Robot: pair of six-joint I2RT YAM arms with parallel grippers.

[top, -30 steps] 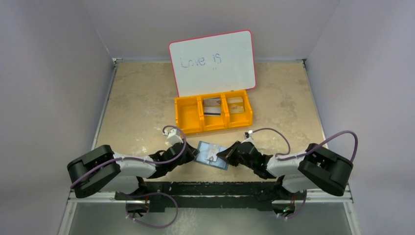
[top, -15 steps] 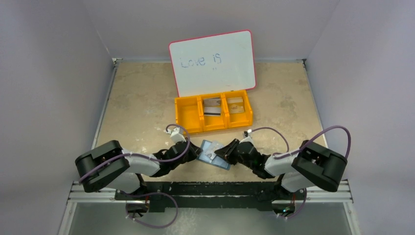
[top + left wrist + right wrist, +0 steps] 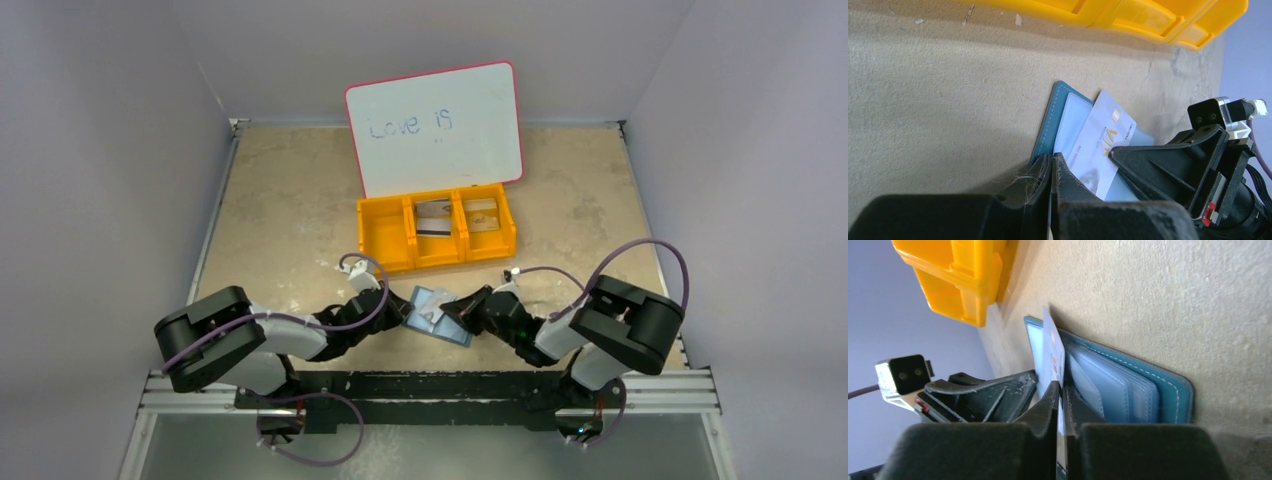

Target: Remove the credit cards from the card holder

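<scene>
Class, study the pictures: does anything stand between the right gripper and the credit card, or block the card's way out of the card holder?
Nothing visible does. The right gripper pinches the credit card, and nothing covers its free end above the card holder.

The blue card holder (image 3: pixel 438 315) lies open on the table (image 3: pixel 280 200), close to the near edge. The left gripper (image 3: pixel 402 314) touches its left side and the right gripper (image 3: pixel 458 318) touches its right side. A pale credit card (image 3: pixel 430 319) shows on it. Behind it sits an orange bin (image 3: pixel 385 262) with cards (image 3: pixel 432 218) in its middle and right parts. A whiteboard (image 3: pixel 435 130) with "Love is" on it stands behind the bin.
</scene>
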